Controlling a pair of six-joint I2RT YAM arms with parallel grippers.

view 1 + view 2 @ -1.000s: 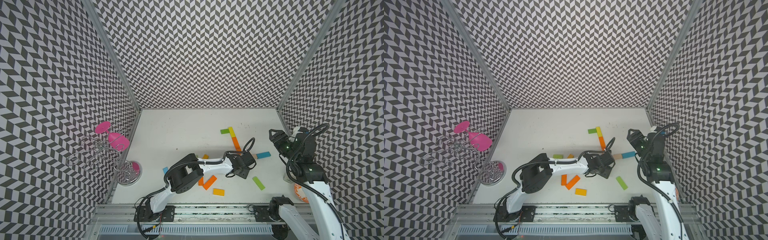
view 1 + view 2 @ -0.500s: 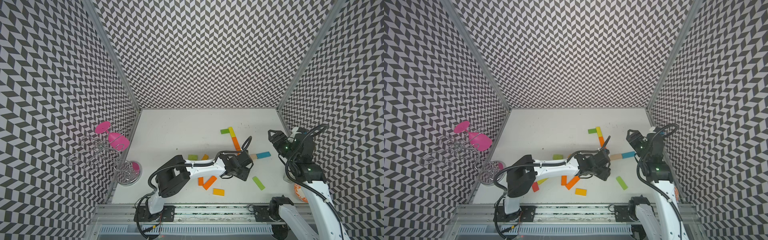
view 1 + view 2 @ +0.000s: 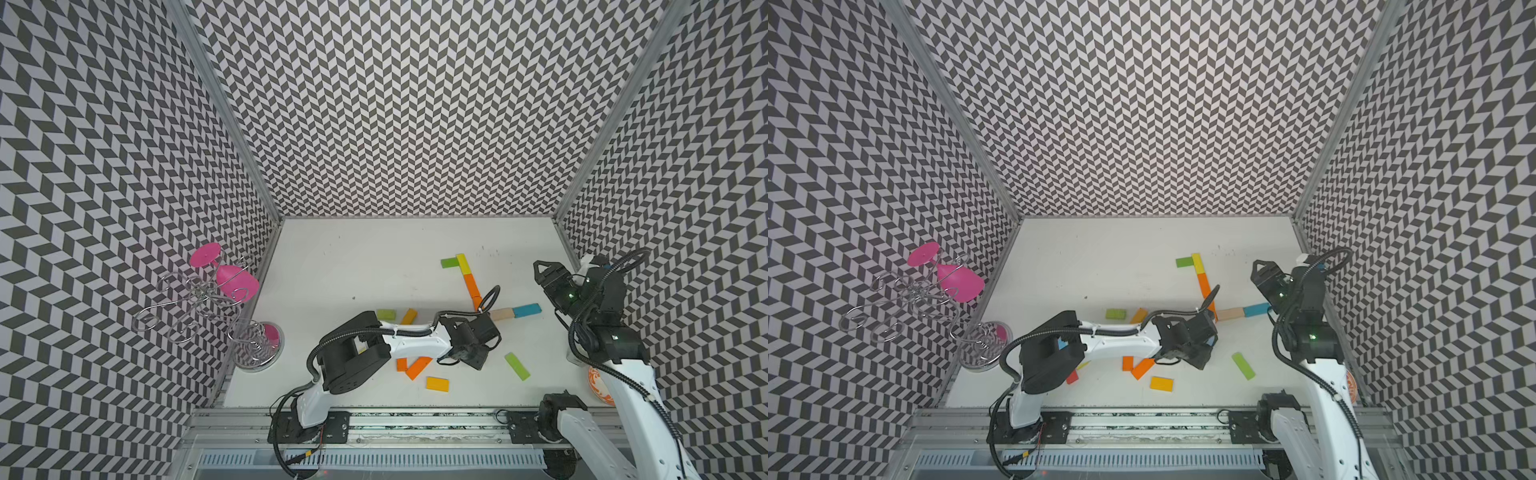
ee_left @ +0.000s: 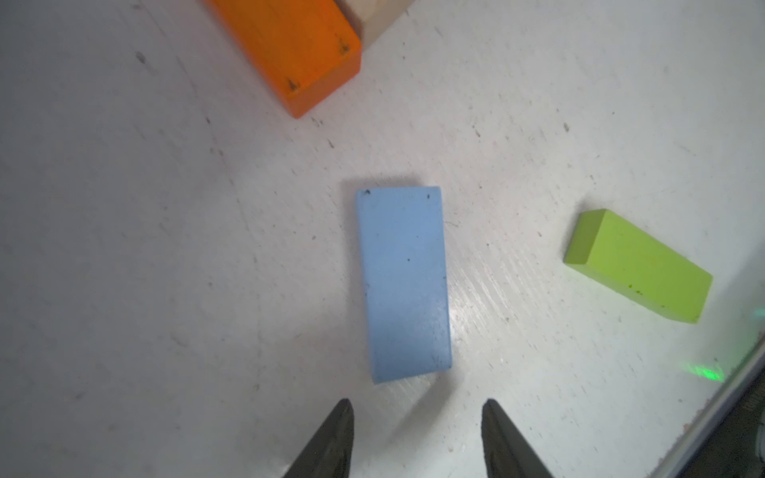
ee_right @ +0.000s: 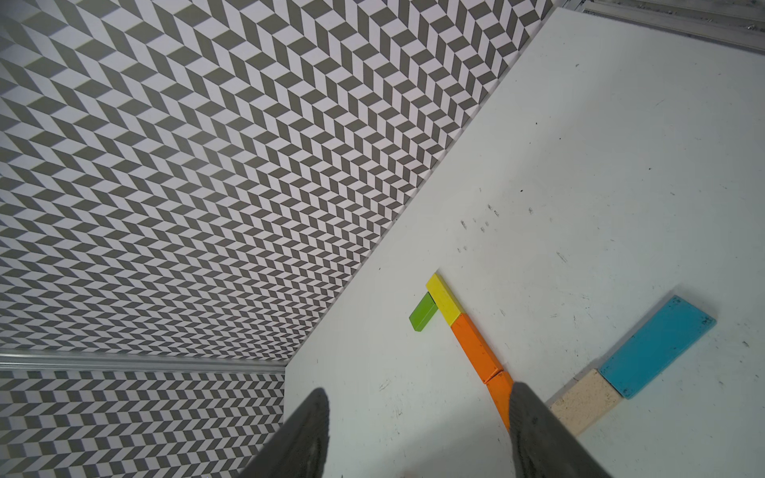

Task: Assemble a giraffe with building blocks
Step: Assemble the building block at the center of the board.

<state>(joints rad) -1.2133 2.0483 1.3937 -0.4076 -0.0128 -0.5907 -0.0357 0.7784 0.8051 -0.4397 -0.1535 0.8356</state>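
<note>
A flat line of blocks lies on the white table point(image 3: 374, 257): green point(image 3: 449, 262), yellow point(image 3: 462, 262), two orange point(image 3: 471, 284), natural wood point(image 3: 502, 314) and turquoise point(image 3: 527, 309). My left gripper point(image 3: 473, 361) hangs low in front of it. In the left wrist view the left gripper point(image 4: 417, 403) is open, and a light blue block point(image 4: 403, 281) lies flat just beyond its tips, not between them. My right gripper point(image 3: 537, 272) hovers open and empty by the turquoise end. The right wrist view shows the right gripper point(image 5: 420, 395) pointing toward the orange blocks point(image 5: 476, 349).
Loose blocks lie near the front: light green point(image 3: 517, 365), amber point(image 3: 437, 383), two orange point(image 3: 415, 368), green point(image 3: 385, 314), amber point(image 3: 409, 316). A wire rack point(image 3: 195, 291) with pink glasses stands at the left wall. An orange-patterned bowl point(image 3: 600, 384) sits front right.
My left gripper has drifted slightly left and toward the front, and its jaws have narrowed. The left arm's elbow has swung. The right arm has hardly moved.
</note>
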